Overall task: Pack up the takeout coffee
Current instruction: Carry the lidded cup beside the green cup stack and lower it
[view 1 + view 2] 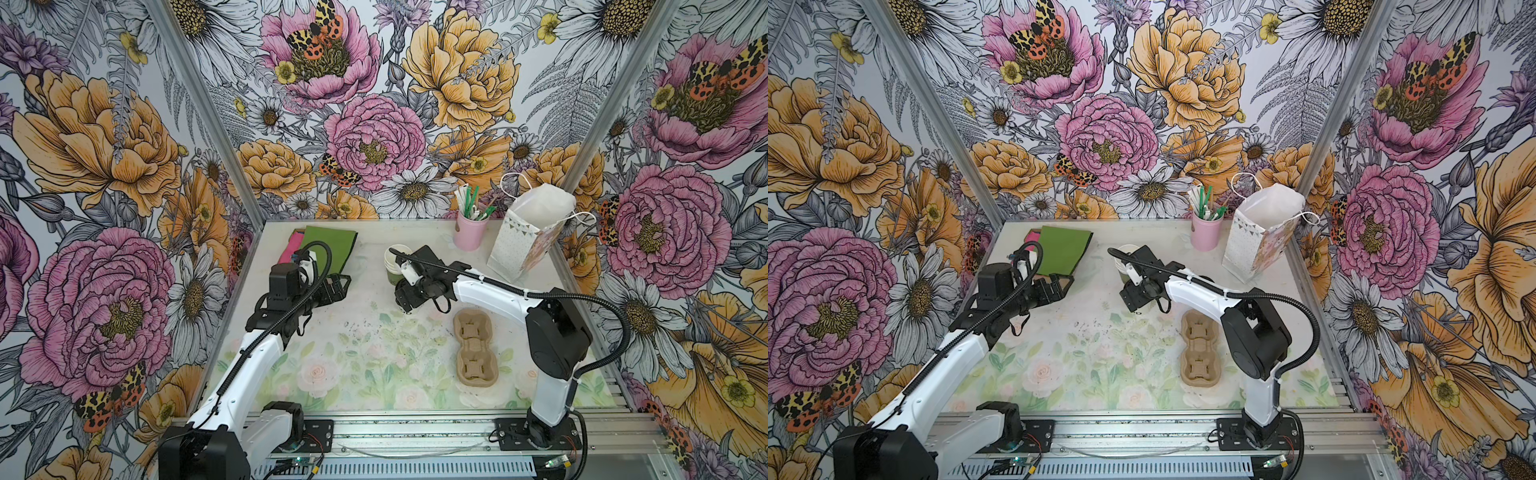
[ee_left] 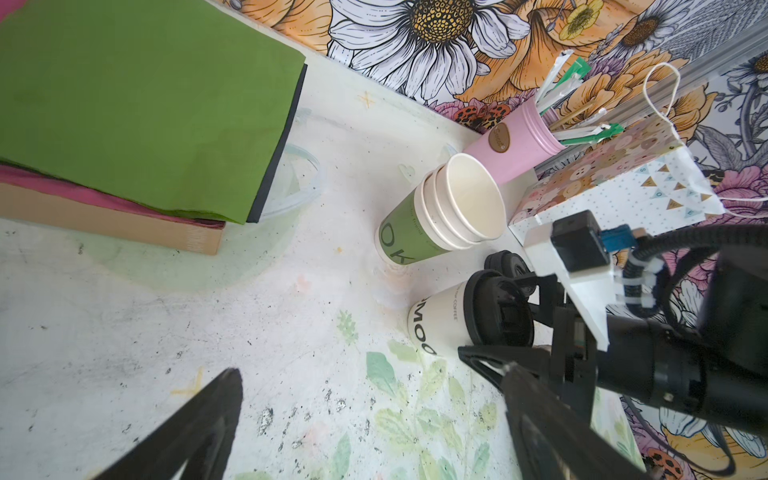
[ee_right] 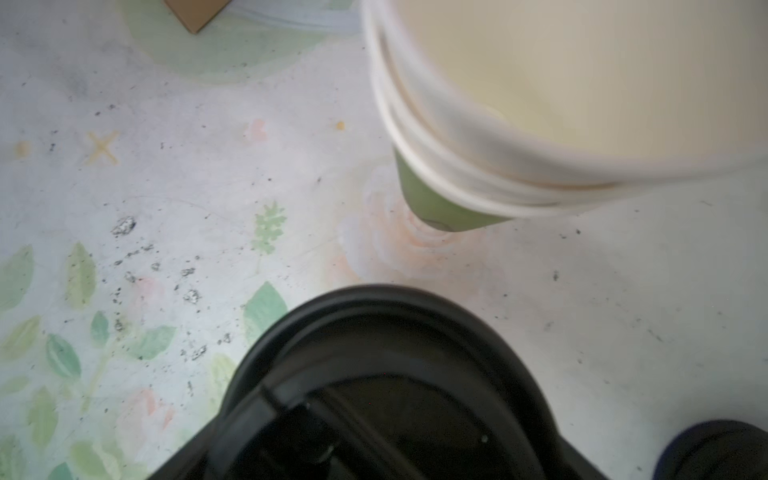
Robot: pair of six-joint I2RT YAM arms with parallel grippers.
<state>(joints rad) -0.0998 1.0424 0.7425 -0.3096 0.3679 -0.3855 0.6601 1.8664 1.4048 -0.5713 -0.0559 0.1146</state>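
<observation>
The takeout coffee (image 2: 440, 320), a white cup with dark lettering and a black sip lid, stands on the table next to a stack of lidless white-and-green cups (image 2: 440, 216). In the left wrist view my right gripper (image 2: 490, 316) comes down over the lid with a finger close against each side; I cannot make out whether they press it. The lid (image 3: 374, 332) fills the lower part of the right wrist view. In both top views the right gripper (image 1: 405, 303) hides the cup. My left gripper (image 1: 336, 286) hovers open and empty to the left, near the green napkins (image 1: 328, 245).
A loose black lid (image 2: 505, 262) lies just behind the coffee. A pink cup of stirrers (image 1: 469, 232) and an open gift bag (image 1: 532, 232) stand at the back right. A cardboard cup carrier (image 1: 476, 349) lies under the right arm.
</observation>
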